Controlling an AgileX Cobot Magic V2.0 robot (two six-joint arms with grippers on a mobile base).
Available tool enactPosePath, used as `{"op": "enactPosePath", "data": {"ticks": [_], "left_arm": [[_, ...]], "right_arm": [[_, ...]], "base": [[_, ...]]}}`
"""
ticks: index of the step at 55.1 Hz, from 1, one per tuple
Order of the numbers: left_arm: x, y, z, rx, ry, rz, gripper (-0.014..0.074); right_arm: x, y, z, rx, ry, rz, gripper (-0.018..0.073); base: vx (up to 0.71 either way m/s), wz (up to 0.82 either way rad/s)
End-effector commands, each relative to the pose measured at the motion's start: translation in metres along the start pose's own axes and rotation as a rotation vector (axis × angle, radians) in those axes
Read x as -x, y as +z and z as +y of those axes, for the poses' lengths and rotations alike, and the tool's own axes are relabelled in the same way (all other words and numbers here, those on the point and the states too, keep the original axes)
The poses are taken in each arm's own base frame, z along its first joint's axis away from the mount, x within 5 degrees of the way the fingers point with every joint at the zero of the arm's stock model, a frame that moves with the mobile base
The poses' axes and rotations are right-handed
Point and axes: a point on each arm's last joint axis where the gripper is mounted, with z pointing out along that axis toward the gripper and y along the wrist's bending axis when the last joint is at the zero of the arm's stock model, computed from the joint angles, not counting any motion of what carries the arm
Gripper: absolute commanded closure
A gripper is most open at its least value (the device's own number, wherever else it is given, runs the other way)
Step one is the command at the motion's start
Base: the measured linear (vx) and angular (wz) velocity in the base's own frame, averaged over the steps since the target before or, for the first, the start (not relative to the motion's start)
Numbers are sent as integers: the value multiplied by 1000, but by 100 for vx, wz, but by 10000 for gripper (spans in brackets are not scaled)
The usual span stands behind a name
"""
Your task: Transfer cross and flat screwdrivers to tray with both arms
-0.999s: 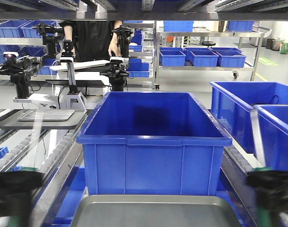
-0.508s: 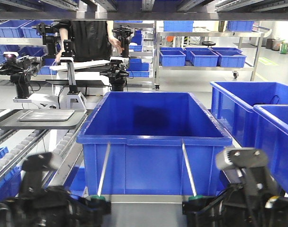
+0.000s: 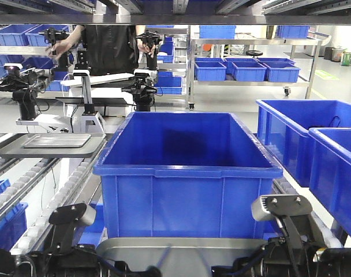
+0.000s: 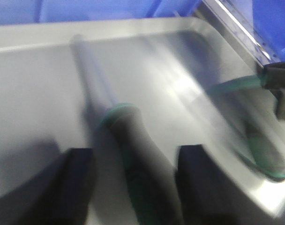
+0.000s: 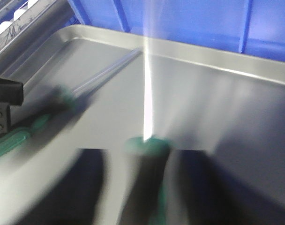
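The grey tray (image 3: 181, 249) lies at the bottom of the front view, with my two arms low at its left (image 3: 71, 222) and right (image 3: 282, 213) ends. In the blurred left wrist view, one screwdriver (image 4: 128, 140) lies on the tray (image 4: 34, 93), and my left gripper (image 4: 135, 154) stands open around its black handle with gaps on both sides. In the right wrist view, the other screwdriver (image 5: 147, 150) has its shaft pointing toward the tray's far rim (image 5: 203, 58), and my right gripper (image 5: 142, 157) stands open astride its handle. Each wrist view also shows the other arm's screwdriver (image 4: 255, 140) (image 5: 39, 122).
A deep blue bin (image 3: 187, 167) stands right behind the tray. More blue bins (image 3: 314, 138) are at the right. Roller conveyors (image 3: 25, 190) run along the left. A person (image 3: 109, 46) works at other arms in the background, where a second grey tray (image 3: 55, 141) rests.
Both screwdrivers, raised before the blue bin half a second ago, are now low at the tray in the front view. Both arms have lowered toward the tray.
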Motion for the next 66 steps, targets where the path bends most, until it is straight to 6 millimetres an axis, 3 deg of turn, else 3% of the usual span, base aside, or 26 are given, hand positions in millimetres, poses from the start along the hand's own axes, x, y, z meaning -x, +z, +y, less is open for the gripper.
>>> {"op": "enactPosePath", "data": {"ticks": [1,6,15,27,52,57,66], "left_arm": [[17,-15,-12,-12,-2,-109,59],[23,-29,-16,4,14,-183,61],[40,-78,-28,64,54,-434,61],[47,-117,-36,103,60,-627,61],[50,-119,-31,149,47,-671,62],[50,-122,-32,181,145,-678,70],[36,-132,-33,175,211,-679,216]], "right_arm": [[20,-20,7,0,-16,-150,7],[25,-37,11,-1,-39,-231,4],[31,-69,19,-2,-97,-365,5],[29,-89,25,15,-112,-417,5],[28,-89,25,20,-114,-410,5],[28,-89,25,20,-114,-410,5],[28,-89,25,20,-114,-410,5]], "base": [[0,0],[0,0],[0,0],[0,0],[0,0],[0,0],[0,0]]}}
